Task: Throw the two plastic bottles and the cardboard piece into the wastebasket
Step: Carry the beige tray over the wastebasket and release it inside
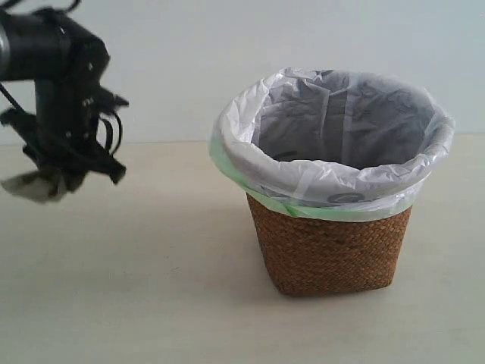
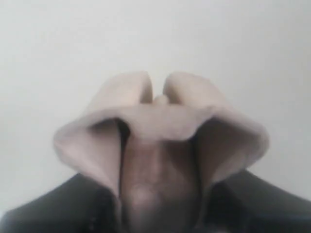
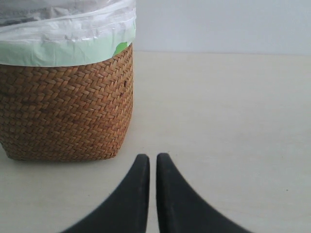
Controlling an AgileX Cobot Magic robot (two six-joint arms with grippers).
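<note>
Cardboard piece [image 2: 160, 126] pinched in your left gripper [image 1: 53, 178], held off the tabletop [image 1: 151, 303] at 9 o'clock from the wastebasket [image 1: 327, 254], ready to carry over its rim; your right gripper [image 3: 148, 165] sits closed, empty.

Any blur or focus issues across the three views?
Exterior view: left gripper and cardboard piece smeared, wastebasket sharp. Left wrist view: cardboard piece too close, soft. Right wrist view: wicker weave crisp, right gripper slightly soft; lighting even, no glare.

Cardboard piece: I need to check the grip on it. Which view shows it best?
The left wrist view: the cardboard piece fills the frame, held between dark fingers. The exterior view shows it small and blurred at the left gripper. The right wrist view misses it.
</note>
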